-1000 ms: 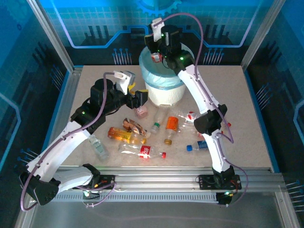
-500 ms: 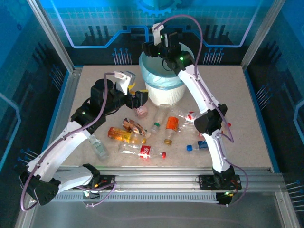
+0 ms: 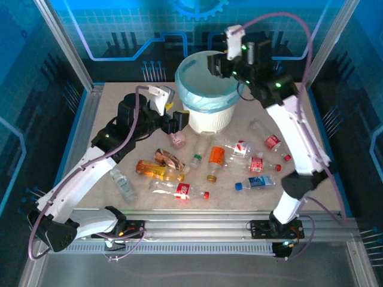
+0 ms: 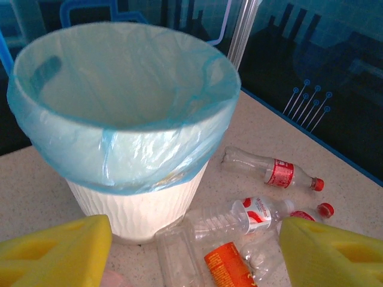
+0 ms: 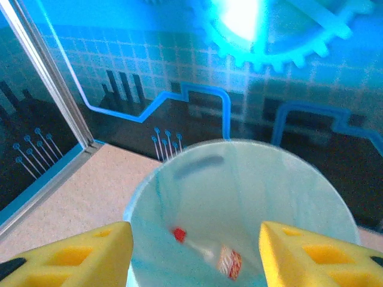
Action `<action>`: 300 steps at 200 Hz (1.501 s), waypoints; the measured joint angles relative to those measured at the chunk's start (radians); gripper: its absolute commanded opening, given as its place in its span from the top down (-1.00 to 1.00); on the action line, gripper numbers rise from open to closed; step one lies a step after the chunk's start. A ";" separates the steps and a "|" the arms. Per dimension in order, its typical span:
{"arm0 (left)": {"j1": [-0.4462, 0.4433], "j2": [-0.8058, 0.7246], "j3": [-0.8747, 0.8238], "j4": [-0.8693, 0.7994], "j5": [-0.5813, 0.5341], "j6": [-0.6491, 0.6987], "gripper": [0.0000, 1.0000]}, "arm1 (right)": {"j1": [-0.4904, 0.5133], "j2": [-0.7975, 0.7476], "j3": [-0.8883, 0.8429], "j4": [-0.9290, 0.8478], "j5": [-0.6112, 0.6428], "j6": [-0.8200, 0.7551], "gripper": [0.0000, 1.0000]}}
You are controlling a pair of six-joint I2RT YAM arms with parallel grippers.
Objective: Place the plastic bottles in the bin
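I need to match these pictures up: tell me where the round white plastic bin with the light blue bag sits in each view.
Top external: the round white plastic bin with the light blue bag stands upper centre.
Left wrist: the bin fills the upper left.
Right wrist: the bin sits bottom centre, seen into its mouth.
Shared landmark: the speckled beige table top beside it.

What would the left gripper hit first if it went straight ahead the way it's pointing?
Most likely the bin, on its white side wall: the open left gripper faces it from close by. A clear bottle lies lower, at the bin's foot, so depth leaves some doubt.
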 measured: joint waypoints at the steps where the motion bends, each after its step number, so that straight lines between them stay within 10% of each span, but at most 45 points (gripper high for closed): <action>1: -0.003 0.000 0.003 -0.002 -0.002 0.001 -0.51 | -0.001 -0.007 -0.010 0.000 0.000 0.001 -0.19; 62: -0.318 0.063 0.112 -0.037 -0.084 0.066 -0.49 | -0.218 -0.715 -0.890 0.023 0.119 0.228 -0.26; 120: -0.475 0.277 0.154 -0.071 -0.098 0.073 -0.50 | -0.413 -1.157 -1.374 -0.036 0.182 0.350 -0.13; 234: -0.534 0.634 0.455 -0.202 -0.052 -0.004 -0.55 | -1.067 -0.923 -1.715 0.291 -0.372 0.488 -0.15; 300: -0.543 0.733 0.542 -0.259 0.013 -0.014 -0.58 | -1.183 -0.706 -1.718 0.476 -0.540 0.509 -0.29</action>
